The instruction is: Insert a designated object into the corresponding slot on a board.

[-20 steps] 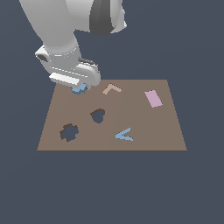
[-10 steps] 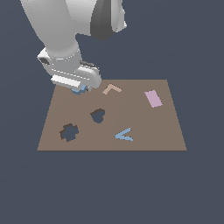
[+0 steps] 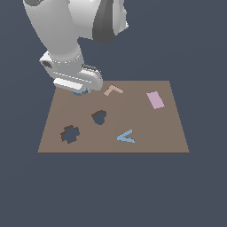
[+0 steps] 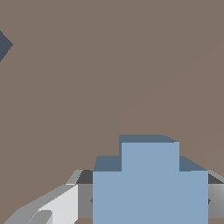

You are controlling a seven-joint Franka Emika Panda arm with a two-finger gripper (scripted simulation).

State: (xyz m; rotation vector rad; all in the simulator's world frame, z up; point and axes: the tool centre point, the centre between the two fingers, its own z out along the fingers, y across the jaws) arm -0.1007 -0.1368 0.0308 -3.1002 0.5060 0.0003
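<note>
The gripper (image 4: 148, 201) pinches the blue piece (image 4: 150, 183) at the board's (image 3: 168, 133) corner — any twist and it misses the scalloped slot (image 3: 69, 133).

Small blue gear-shaped piece (image 4: 150, 183), flat with a stepped, bumpy outline, sits between the fingers (image 4: 52, 205) above the far corner of the board (image 3: 150, 128) on the exterior view's left; only a blue sliver (image 3: 80, 92) shows there. Large brown rectangular board lies flat. Dark scalloped gear-shaped slot (image 3: 69, 134) sits open near the board's front edge, on the exterior view's left, well apart from the piece.
</note>
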